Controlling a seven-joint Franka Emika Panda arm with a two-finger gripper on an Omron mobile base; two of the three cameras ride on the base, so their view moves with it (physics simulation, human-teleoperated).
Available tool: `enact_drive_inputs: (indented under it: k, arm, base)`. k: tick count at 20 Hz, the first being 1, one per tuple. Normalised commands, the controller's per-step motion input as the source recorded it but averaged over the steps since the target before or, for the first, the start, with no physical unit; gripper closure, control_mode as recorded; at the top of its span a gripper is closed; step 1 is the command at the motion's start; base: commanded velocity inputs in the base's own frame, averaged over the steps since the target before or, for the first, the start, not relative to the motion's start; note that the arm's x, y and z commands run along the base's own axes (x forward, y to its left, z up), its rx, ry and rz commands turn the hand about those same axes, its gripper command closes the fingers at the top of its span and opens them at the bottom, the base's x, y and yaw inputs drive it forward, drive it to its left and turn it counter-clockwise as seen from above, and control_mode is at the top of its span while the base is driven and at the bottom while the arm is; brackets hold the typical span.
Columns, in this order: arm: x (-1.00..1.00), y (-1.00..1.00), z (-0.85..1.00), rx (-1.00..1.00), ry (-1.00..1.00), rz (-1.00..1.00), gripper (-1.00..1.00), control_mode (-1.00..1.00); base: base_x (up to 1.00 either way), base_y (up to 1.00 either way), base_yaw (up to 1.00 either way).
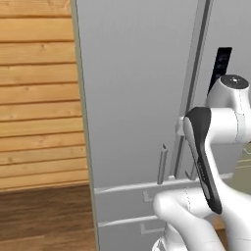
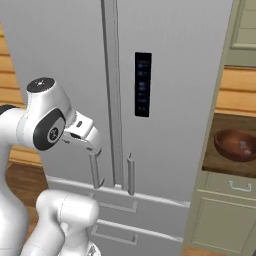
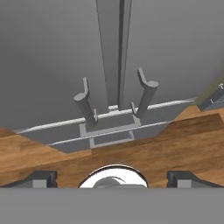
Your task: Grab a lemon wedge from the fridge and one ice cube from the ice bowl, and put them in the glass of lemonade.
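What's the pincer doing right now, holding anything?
Pincer: open wide, holding nothing, facing the closed fridge doors.

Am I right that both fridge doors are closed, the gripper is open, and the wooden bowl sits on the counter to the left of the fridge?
Not quite: the wooden bowl sits on the counter to the right of the fridge, as the right base view shows. The rest holds: both doors are closed, and the gripper is open in the hand view.

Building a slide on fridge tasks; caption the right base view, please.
White arm faces the closed grey fridge, beside its bar handles; wooden ice bowl waits on the counter at right.
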Motion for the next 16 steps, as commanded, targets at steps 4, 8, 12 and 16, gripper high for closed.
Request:
enact_drive_inputs:
  k: [4,8,12,16]
  arm:
    - [0.0,0.0,0.0,0.0,0.0,0.0,-1.0,1.0]
    - [0.0,0.0,0.0,0.0,0.0,0.0,-1.0,1.0]
    - [0.0,0.0,0.0,0.0,0.0,0.0,-1.0,1.0]
    - [0.0,0.0,0.0,0.0,0.0,0.0,-1.0,1.0]
  base:
    - [-0.02,-0.24,0.05]
    - [-0.09,-0.36,0.0]
    - [-0.2,-0.33,0.0]
    - [-0.25,-0.28,0.0]
